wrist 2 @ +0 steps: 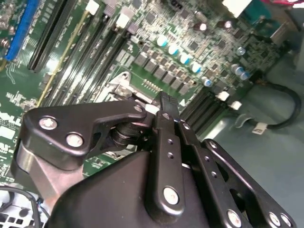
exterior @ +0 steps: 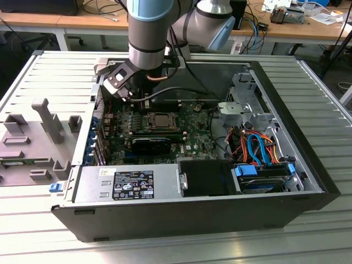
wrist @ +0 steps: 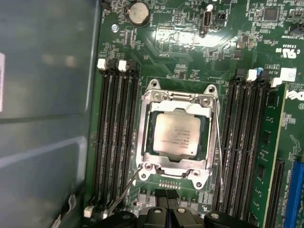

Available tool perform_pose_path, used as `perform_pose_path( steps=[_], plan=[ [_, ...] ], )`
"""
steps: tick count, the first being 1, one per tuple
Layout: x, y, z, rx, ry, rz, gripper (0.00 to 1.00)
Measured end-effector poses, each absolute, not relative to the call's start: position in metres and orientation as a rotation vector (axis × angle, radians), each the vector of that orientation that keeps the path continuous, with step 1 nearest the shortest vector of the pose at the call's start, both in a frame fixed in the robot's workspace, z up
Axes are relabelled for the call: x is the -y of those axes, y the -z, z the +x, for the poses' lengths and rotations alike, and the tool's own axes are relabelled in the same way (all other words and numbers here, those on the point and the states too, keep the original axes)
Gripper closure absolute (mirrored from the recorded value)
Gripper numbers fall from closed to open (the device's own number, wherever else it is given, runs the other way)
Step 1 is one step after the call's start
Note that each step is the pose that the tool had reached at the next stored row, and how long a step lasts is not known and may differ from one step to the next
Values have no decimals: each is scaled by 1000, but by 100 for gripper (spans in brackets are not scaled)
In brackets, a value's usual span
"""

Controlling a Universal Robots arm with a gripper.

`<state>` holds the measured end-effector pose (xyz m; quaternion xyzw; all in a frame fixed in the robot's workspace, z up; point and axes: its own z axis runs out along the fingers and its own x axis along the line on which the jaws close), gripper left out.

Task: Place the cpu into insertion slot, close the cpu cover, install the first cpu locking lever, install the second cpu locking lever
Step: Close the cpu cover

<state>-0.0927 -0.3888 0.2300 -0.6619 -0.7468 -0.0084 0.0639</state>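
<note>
1 cpu (wrist: 176, 136) in insertion slot (wrist: 150, 137), claw (wrist: 167, 195) near

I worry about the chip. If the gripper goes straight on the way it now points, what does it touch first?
Probably not the cpu. The gripper hangs just past the edge of the cpu cover, so it would likely meet the motherboard components there first; depth is unclear.

Long black memory slots with white end latches (wrist: 114, 147) flank the space just ahead of the gripper (wrist: 168, 213), on a green circuit board (wrist: 121, 52). A round silver coin battery (wrist: 137, 13) lies farther ahead. A grey metal power-supply box (exterior: 129, 184) and orange and blue cables (exterior: 252, 148) sit well apart from it.
</note>
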Motion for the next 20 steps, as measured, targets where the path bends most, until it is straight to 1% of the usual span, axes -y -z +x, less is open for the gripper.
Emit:
perform_pose_path(
  steps=[12,20],
  plan=[
    [389,-212,-77,2254,20,-1997,89],
    [389,-205,-71,2253,17,-1997,89]
  ],
)
